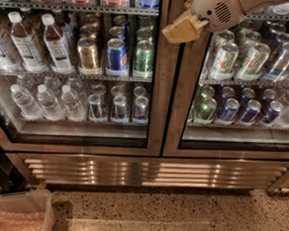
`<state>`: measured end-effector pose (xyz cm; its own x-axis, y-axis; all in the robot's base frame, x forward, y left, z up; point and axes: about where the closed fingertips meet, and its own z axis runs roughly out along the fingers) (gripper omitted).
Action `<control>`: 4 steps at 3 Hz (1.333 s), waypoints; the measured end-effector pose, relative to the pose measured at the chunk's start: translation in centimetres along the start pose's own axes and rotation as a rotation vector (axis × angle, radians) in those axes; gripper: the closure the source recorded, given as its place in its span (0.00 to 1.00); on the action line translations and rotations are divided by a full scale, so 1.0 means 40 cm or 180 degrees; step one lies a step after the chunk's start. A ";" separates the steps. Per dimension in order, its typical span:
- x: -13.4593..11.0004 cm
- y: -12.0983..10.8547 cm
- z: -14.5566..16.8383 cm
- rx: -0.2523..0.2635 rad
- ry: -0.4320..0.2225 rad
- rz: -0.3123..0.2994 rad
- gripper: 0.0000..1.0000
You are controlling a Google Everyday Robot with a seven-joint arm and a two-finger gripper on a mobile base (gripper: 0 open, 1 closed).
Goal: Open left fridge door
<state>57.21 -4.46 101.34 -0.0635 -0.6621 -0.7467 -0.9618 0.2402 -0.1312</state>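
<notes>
**Hand** (180, 29): tan-padded, on a white wrist housing. It sat at the top of the view, in front of the centre post where the two doors meet, and overlapped the right-hand upright of the left fridge door (157, 103). Whether it was wide or narrow could not be told. Whether it touched the frame or hung just off it could not be told either.

**Left fridge door:** glass pane in a bronze-tinted steel frame, filling the left half of the cabinet. It looked closed, its bottom rail level with that of the right door (241, 144) and no gap showing at the centre seam. No handle was visible.

**Progress (judged):** approach made and the hand placed at the door's free edge. Taking hold and pulling the door open remained to be done.

**Behind the left pane:** tea bottles (28, 40) and cans (118, 56) on the middle shelf, and water bottles (49, 101) below.

**Behind the right pane:** mostly cans, with water bottles at the right end of the lower shelf.

**Below:** a louvred steel grille (150, 171), then speckled floor (187, 215).

**Possible obstruction:** a clear plastic bin (16, 215) stood on the floor at lower left, near the hinge side. It could sit within the door's swing.
</notes>
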 end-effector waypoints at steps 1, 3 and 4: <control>0.000 -0.002 -0.001 0.0000 0.0000 0.0000 1.00; 0.000 -0.013 -0.006 0.0000 -0.0002 0.0006 1.00; -0.001 -0.013 -0.007 0.0000 -0.0002 0.0006 1.00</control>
<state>57.63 -4.76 101.60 -0.0652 -0.6612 -0.7474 -0.9617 0.2415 -0.1297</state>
